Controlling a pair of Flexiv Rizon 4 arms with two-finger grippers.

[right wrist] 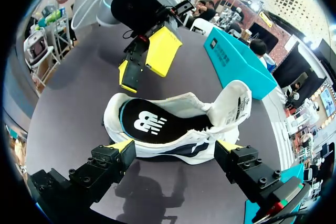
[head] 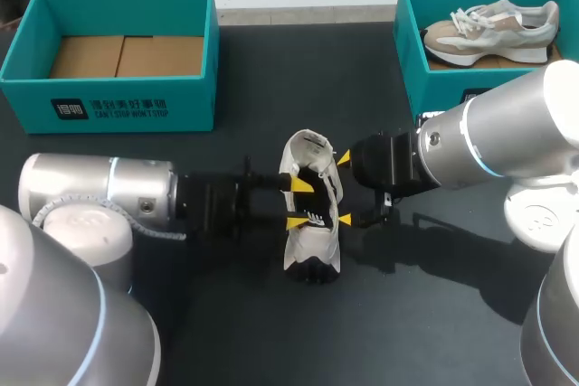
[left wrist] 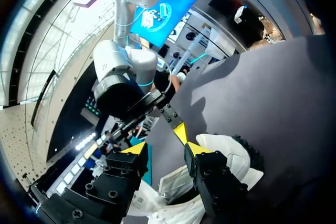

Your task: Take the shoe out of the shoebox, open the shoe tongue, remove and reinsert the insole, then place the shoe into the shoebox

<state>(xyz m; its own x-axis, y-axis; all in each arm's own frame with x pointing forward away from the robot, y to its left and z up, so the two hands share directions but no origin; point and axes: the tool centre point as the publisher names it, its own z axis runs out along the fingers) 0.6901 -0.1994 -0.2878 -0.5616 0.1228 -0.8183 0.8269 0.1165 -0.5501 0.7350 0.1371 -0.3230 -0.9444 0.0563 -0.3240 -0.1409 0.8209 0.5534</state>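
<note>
Sneaker (head: 312, 232) lies mid-desk (head: 271, 79), outside the empty shoebox (head: 109, 106), with its tongue (head: 308, 146) raised and its insole (right wrist: 149, 121) seated. The left gripper (head: 298, 203) hangs open over its mouth, and the right gripper (right wrist: 175, 145) is spread open along its side. Nothing pins the shoe, so tugging at the insole could drag or tip it.

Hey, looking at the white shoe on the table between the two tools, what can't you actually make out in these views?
1. The insole, toe end: right wrist view, hidden under the raised tongue.
2. The shoe: left wrist view, mostly covered by the left tool itself.
3. The right shoebox: head view, front wall partly behind the right arm, far side cut off by the edge.
</note>
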